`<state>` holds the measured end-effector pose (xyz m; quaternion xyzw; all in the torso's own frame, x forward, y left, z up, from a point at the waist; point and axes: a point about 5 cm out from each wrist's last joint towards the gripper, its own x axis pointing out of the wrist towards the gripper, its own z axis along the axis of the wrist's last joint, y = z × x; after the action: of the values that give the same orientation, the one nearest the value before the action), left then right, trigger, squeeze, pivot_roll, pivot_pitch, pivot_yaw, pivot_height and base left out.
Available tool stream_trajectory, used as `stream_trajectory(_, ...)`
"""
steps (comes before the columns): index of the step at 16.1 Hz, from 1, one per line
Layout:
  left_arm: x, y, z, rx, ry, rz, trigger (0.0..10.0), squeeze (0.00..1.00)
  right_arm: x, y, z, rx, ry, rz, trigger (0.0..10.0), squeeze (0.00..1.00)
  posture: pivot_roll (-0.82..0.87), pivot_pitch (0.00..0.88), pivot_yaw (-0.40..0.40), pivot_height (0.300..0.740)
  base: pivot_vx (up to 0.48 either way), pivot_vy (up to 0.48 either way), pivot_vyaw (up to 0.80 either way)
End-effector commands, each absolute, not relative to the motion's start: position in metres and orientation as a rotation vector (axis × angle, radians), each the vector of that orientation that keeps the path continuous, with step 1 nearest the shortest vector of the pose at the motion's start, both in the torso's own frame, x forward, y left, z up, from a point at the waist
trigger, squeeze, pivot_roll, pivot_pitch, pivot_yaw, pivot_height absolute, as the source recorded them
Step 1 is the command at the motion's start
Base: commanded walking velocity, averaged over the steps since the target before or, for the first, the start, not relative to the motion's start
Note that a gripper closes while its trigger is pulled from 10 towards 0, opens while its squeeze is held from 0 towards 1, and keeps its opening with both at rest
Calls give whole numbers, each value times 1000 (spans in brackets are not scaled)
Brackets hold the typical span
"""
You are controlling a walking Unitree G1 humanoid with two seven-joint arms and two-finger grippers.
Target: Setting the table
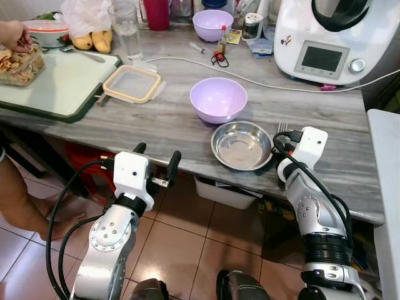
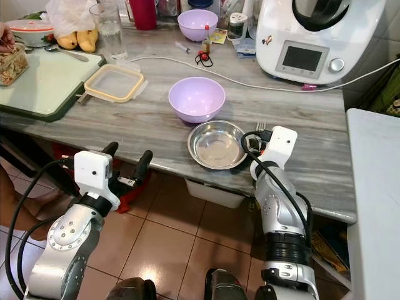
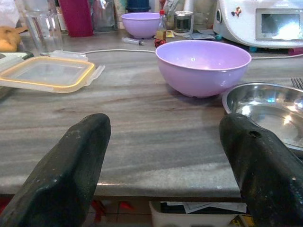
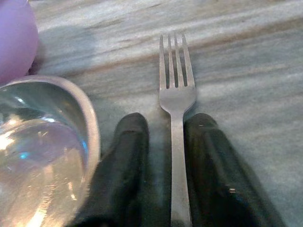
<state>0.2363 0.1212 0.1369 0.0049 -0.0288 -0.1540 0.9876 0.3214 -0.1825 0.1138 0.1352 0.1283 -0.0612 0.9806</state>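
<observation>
Table setting here centres on the grey-streaked stone counter [image 1: 350, 150], where the pieces of one place are gathered near the front edge. Largest of them is the lilac plastic bowl [image 1: 218, 99], standing upright; just in front of it, toward the robot's right, sits the shallow round stainless-steel dish [image 1: 241, 145], the two rims close together or perhaps touching.

Right of the dish lies the slim silver metal fork [image 4: 174, 113], flat on the stone, tines pointing away from the robot. The right gripper [image 4: 166, 142] straddles its handle, one black finger on each side with a thin gap between finger and metal, so it is parted around the fork and not yet clamped on it.

To do this step well, I judge that the fingers should close squarely on the handle below the neck and stay low, because a thin flat handle can slip or tilt if pinched off-centre. The nearer finger runs just beside the dish's rim, so any sideways drift could nudge the dish.

The left gripper [image 1: 155, 162] hovers spread and empty in front of the counter edge, holding nothing. At the far left a person's hand [image 1: 14, 34] reaches into a clear food container [image 1: 19, 65].
</observation>
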Motion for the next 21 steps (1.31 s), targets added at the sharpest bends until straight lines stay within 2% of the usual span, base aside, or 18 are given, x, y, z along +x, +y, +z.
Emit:
stream_trajectory(1,236,122,139,8,-61,-311,10000,0,319,-185,116,247,251,-138,10000,1000,37,129,18,740,0,0,0)
stream_trajectory(2,237,122,139,8,-62,-311,10000,0,318,-186,118,245,239,-140,10000,596,36,128,19,740,0,0,0)
stream_trajectory(3,237,122,139,7,-63,-311,10000,0,317,-187,120,233,226,-138,10000,0,35,127,18,740,0,0,0)
stream_trajectory(11,236,122,140,8,-76,-303,10000,0,309,-200,147,160,48,-202,10000,0,31,113,16,740,0,0,0)
stream_trajectory(12,237,129,138,6,-55,-238,10000,0,302,-203,156,126,-5,-209,10000,1000,29,107,17,740,0,0,0)
stream_trajectory(16,240,131,130,-2,-29,-222,10000,0,284,-187,155,48,-61,-120,10000,1000,24,69,11,740,0,0,0)
stream_trajectory(20,248,132,131,-7,-38,-209,10000,0,276,-178,152,54,-52,-89,10000,1000,12,34,9,740,0,0,0)
stream_trajectory(21,247,133,131,-8,-38,-206,10000,0,273,-177,153,43,-59,-82,10000,776,5,21,12,740,0,0,0)
